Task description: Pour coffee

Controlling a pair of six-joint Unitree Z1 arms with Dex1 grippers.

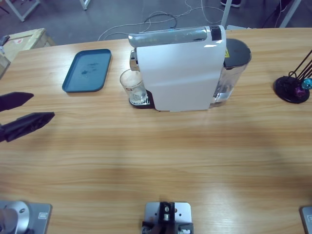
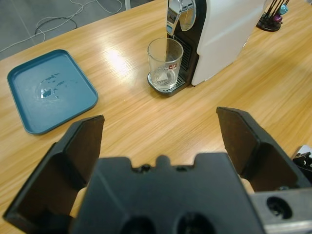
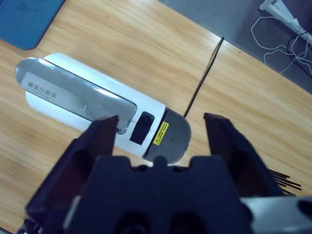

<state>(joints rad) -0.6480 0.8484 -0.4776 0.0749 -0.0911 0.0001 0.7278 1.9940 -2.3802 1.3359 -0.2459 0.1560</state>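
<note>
Wooden counter (image 1: 156, 161) carrying the white coffee machine (image 1: 180, 73), with the empty glass (image 1: 132, 84) seated under its spout; left gripper (image 1: 27, 113) and right gripper (image 3: 161, 134) both gape wide, holding nothing; a careless approach could tip the glass off its drip tray

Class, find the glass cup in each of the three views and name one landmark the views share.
High view: glass cup left of centre, under the coffee machine's spout.
Left wrist view: cup upper middle, on the drip tray.
Right wrist view: not in it.
Shared landmark: the white coffee machine.
</note>
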